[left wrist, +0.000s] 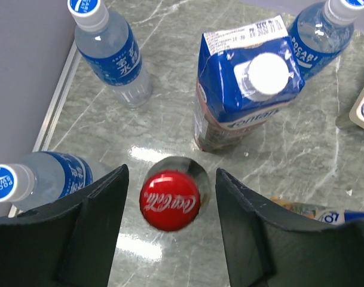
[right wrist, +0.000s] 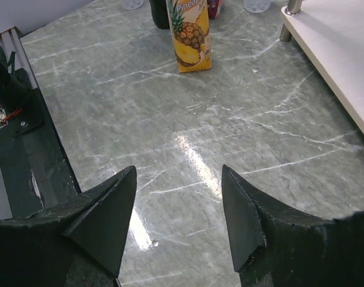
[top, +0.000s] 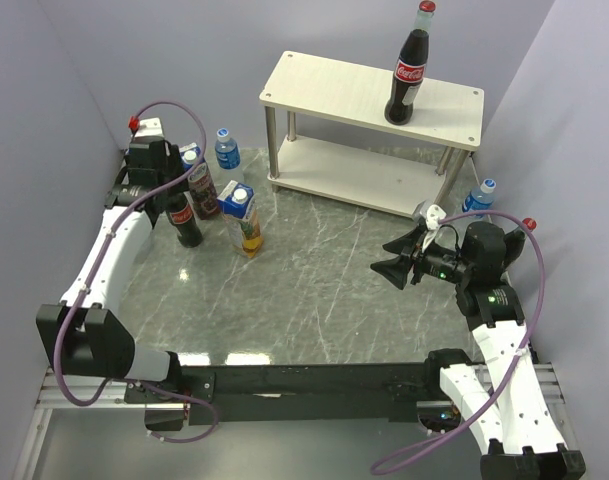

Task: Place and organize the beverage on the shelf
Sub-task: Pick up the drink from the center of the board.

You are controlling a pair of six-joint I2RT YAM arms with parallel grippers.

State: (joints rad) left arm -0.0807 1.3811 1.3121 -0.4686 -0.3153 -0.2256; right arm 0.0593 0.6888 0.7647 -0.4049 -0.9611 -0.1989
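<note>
My left gripper (top: 172,195) is open at the far left, straddling the red cap of a Coca-Cola bottle (left wrist: 170,200) without touching it; its body shows in the top view (top: 188,226). In the left wrist view the gripper (left wrist: 173,173) has a grape carton (left wrist: 247,89) just beyond it. A pineapple carton (top: 246,218) stands to the right. The shelf (top: 314,80) has one Coca-Cola bottle (top: 408,75) on its top board. My right gripper (top: 384,257) (right wrist: 179,173) is open and empty above the bare table.
Water bottles stand around the left gripper (left wrist: 110,57) (left wrist: 35,179) (left wrist: 322,33). Another water bottle (top: 481,195) and a red cap (top: 529,222) are beside the right arm. The purple walls are close on the left and right.
</note>
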